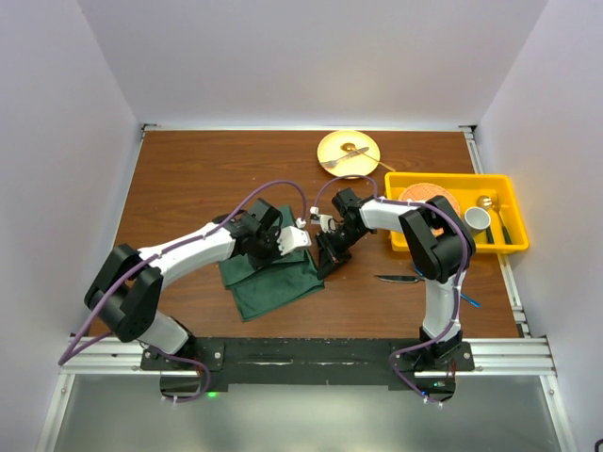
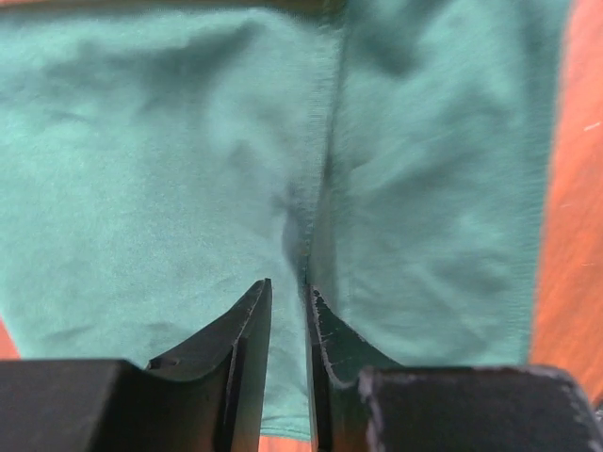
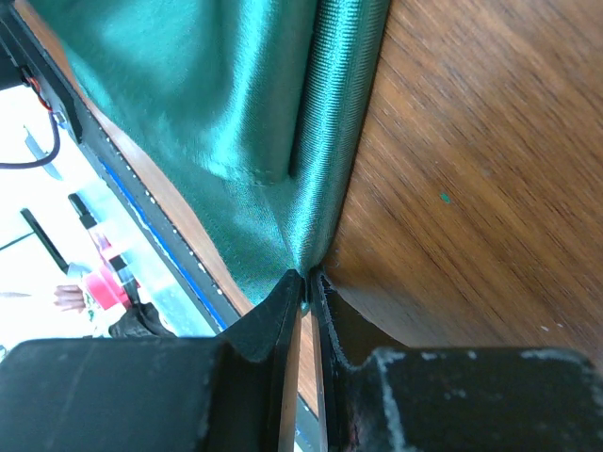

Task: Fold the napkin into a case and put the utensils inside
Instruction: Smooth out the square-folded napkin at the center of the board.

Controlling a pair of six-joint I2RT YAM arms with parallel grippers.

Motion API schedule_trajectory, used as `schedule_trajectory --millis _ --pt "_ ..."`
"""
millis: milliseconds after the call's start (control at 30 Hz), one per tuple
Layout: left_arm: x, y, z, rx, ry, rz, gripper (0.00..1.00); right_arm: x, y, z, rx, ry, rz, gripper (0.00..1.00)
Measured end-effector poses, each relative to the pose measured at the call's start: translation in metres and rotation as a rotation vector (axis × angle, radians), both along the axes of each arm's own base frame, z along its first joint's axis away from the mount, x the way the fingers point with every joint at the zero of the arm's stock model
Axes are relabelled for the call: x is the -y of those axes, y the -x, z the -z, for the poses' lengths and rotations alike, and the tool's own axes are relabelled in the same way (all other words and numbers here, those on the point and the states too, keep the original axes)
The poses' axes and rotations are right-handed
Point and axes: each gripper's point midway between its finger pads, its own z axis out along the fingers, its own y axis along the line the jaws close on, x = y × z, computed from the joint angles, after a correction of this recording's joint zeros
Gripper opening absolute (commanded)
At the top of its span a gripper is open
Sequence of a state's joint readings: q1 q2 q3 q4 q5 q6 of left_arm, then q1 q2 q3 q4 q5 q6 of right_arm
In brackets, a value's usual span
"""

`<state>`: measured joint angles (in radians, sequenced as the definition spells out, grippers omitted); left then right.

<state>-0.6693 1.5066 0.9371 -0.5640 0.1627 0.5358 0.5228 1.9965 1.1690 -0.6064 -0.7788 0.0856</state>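
Observation:
The dark green napkin (image 1: pixel 271 281) lies partly folded on the wooden table, left of centre. My left gripper (image 1: pixel 285 249) hovers over its upper part. In the left wrist view the left gripper (image 2: pixel 288 285) is open by a narrow gap, and a fold line of the napkin (image 2: pixel 141 169) runs up from its tips. My right gripper (image 1: pixel 329 256) is at the cloth's right edge. Seen from the right wrist, the right gripper (image 3: pixel 306 275) is shut on a bunched edge of the napkin (image 3: pixel 236 113). The knife (image 1: pixel 400 279) lies to the right. A blue fork (image 1: pixel 468 300) peeks out beside the right arm.
A yellow plate (image 1: pixel 332 144) with bare-metal cutlery sits at the back. A yellow bin (image 1: pixel 504 184) holding a round orange item, a cup and other pieces stands at the right. The right arm's links rise between the bin and the knife.

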Motion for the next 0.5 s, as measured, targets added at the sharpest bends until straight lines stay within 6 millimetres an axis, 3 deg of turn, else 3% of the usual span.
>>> schedule_trajectory --millis 267,500 --pt "-0.021 0.008 0.021 0.005 -0.088 0.030 0.29 0.000 0.000 0.000 0.001 0.001 0.000 0.13" --pt "-0.024 0.011 0.026 0.001 -0.102 0.052 0.38 0.000 0.000 0.001 -0.002 0.002 -0.001 0.12"
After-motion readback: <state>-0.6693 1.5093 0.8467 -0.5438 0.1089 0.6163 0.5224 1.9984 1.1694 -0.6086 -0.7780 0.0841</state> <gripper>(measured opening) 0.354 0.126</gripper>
